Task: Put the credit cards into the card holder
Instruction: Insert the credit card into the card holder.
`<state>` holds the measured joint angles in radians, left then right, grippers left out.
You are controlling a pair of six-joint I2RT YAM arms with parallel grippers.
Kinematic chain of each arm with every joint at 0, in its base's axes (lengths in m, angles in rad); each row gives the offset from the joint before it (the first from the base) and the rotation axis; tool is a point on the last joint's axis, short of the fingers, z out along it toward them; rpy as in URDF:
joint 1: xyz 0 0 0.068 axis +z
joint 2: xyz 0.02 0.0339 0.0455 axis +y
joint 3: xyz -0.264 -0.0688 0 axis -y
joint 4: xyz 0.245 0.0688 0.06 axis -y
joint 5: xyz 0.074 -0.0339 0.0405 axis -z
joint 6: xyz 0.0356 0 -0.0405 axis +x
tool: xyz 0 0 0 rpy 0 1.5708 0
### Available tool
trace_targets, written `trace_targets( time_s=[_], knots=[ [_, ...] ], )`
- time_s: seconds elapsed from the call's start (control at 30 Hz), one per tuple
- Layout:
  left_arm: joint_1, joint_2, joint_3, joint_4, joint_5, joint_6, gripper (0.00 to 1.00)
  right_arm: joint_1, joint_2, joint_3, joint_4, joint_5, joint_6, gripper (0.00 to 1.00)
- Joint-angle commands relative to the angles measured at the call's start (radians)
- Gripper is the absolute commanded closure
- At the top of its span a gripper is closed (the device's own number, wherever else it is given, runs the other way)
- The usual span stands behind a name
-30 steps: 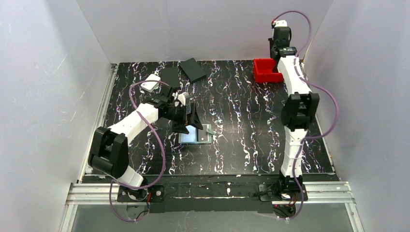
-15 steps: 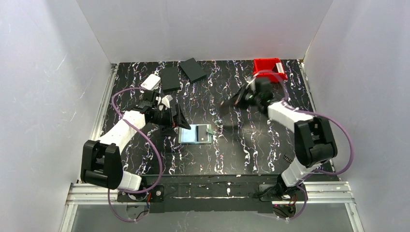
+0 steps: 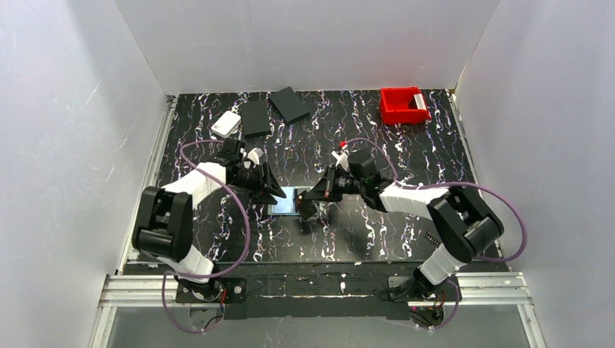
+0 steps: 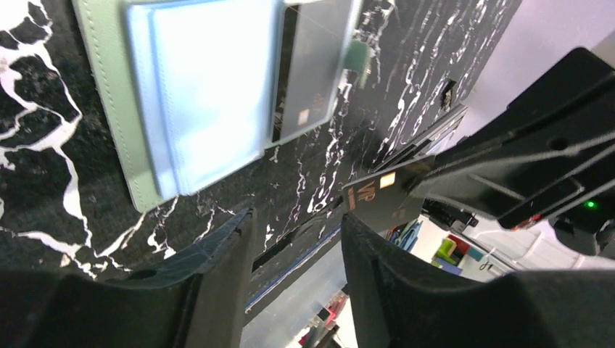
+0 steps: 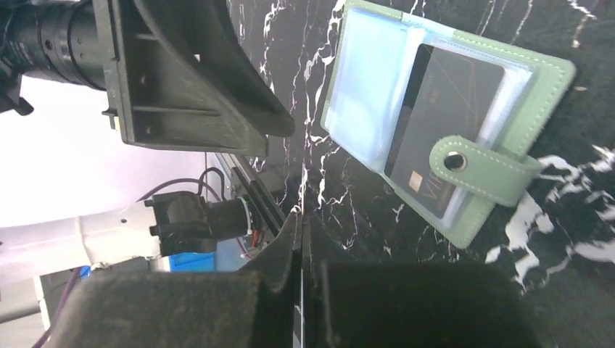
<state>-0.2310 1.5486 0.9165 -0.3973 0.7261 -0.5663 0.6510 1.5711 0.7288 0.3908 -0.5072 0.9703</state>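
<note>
Halfway between both grippers, seeing a sage-green folding leather card holder [image 3: 286,201] lying open and flat, long axis running left to right, snap tab [image 5: 475,170] pointing toward the right arm. Carrying one dark rectangular credit card [image 5: 446,116] inside a clear bluish pocket. Resting mid-table on a black tabletop veined with white [image 3: 377,225], plain white walls [image 3: 312,43] enclosing it. Watching the left gripper [image 3: 272,190] reaching in low at the holder's left end, fingers parted around nothing. Watching the right gripper [image 3: 310,206] stretching in low at the tab end, fingers pinching a second dark credit card [image 4: 383,194].
</note>
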Motion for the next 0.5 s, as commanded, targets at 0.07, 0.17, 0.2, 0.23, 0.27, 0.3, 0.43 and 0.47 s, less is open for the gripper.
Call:
trace_targets(
  time_s=[0.07, 0.17, 0.2, 0.23, 0.27, 0.3, 0.43, 0.47],
  knots=[
    [0.000, 0.087, 0.051, 0.014, 0.022, 0.023, 0.61, 0.018, 0.152, 0.066, 0.188, -0.006, -0.025, 0.99],
    [-0.001, 0.132, 0.065, 0.008, 0.009, 0.041, 0.65, 0.016, 0.214, 0.091, 0.187, -0.007, -0.054, 0.99],
    [0.000, 0.145, 0.067, 0.008, 0.007, 0.045, 0.66, 0.016, 0.230, 0.098, 0.189, -0.008, -0.062, 0.99],
    [0.000, 0.157, 0.067, 0.009, 0.003, 0.048, 0.67, 0.015, 0.243, 0.101, 0.197, -0.011, -0.067, 0.99],
    [0.000, 0.164, 0.067, 0.009, -0.003, 0.052, 0.67, 0.014, 0.252, 0.106, 0.201, -0.014, -0.074, 0.99],
    [-0.001, 0.170, 0.064, 0.008, -0.009, 0.057, 0.68, 0.010, 0.260, 0.110, 0.194, -0.014, -0.084, 0.99],
    [0.000, 0.193, 0.061, -0.007, -0.039, 0.076, 0.70, -0.013, 0.287, 0.116, 0.200, -0.024, -0.087, 0.99],
    [-0.001, 0.197, 0.060, -0.008, -0.043, 0.077, 0.71, -0.017, 0.293, 0.118, 0.201, -0.026, -0.088, 0.99]
  ],
)
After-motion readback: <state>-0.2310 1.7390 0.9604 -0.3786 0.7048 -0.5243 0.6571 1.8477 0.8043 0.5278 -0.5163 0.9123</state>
